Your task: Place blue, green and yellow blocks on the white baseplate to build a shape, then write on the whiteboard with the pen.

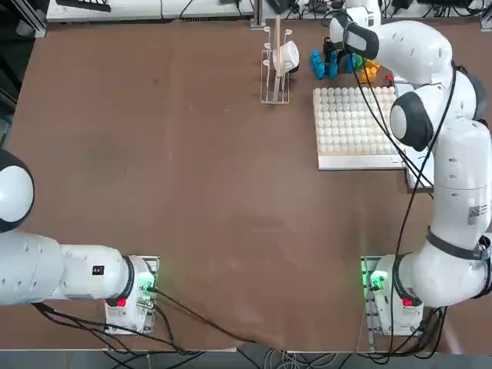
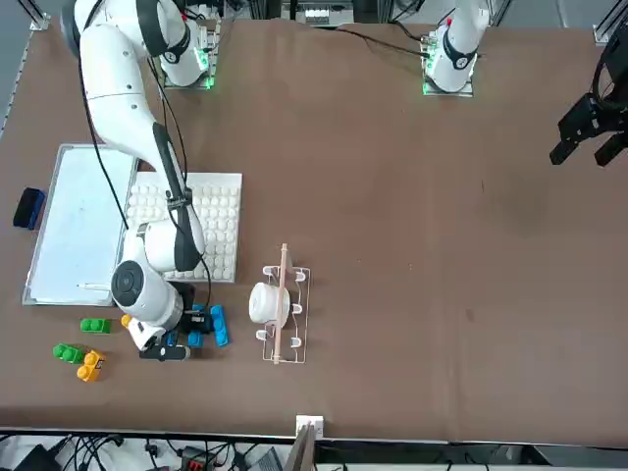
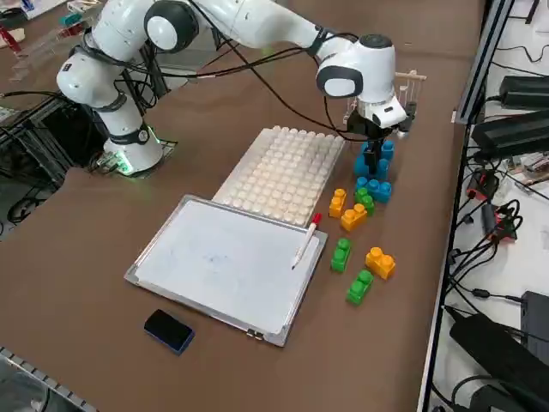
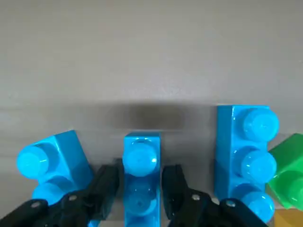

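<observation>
The right pincer point(image 4: 140, 189) is seen straddling the middle blue block point(image 4: 141, 163), fingers close beside its long sides, contact unclear; the white baseplate point(image 1: 350, 123) lies at two o'clock in the top view.

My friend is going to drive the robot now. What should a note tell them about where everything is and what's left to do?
Right gripper: down at the table, fingers either side of the middle blue studded brick, closing on it; not lifted.
Other blue, green and orange-yellow bricks lie loose on the table beside the boards.
Square white studded baseplate: no bricks on it.
Red-capped pale marker pen lies on the metal-framed whiteboard, which looks unwritten.
Done: nothing built.
Left: grip and place the bricks, then write with the pen.
</observation>
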Tool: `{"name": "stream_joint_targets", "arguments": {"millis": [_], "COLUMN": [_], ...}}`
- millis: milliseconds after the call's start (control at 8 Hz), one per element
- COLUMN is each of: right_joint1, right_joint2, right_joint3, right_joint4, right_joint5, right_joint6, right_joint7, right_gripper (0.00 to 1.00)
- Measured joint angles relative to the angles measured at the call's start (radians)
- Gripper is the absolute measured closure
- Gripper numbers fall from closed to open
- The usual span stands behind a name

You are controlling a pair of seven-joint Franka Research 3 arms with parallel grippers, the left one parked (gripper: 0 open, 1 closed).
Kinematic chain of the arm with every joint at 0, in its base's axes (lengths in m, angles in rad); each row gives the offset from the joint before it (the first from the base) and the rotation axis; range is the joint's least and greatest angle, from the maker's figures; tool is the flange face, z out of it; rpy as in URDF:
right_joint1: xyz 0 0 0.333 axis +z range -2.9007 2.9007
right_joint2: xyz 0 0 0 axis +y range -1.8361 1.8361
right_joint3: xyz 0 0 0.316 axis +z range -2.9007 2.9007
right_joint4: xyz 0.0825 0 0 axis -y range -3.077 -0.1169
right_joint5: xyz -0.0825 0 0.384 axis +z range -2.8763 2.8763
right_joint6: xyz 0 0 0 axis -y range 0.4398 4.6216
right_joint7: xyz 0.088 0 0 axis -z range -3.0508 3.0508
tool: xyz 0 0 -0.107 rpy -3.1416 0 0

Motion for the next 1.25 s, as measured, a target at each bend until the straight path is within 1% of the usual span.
{"name": "stream_joint_targets", "arguments": {"millis": [250,375,500,750,1000,1250], "right_joint1": [0.000,0.000,0.000,0.001,0.001,0.000], "right_joint2": [0.000,0.000,0.000,0.000,-0.011,-0.055], "right_joint3": [0.000,0.000,0.000,0.000,-0.001,-0.005], "right_joint4": [0.000,0.000,0.001,0.006,0.024,0.030], "right_joint5": [0.000,0.000,0.000,0.000,0.001,0.001], "right_joint6": [0.000,0.000,0.000,-0.008,-0.062,-0.121], "right_joint7": [-0.002,-0.003,-0.003,-0.003,0.017,0.089], "right_gripper": [0.47,0.51,0.59,0.60,0.60,0.60]}}
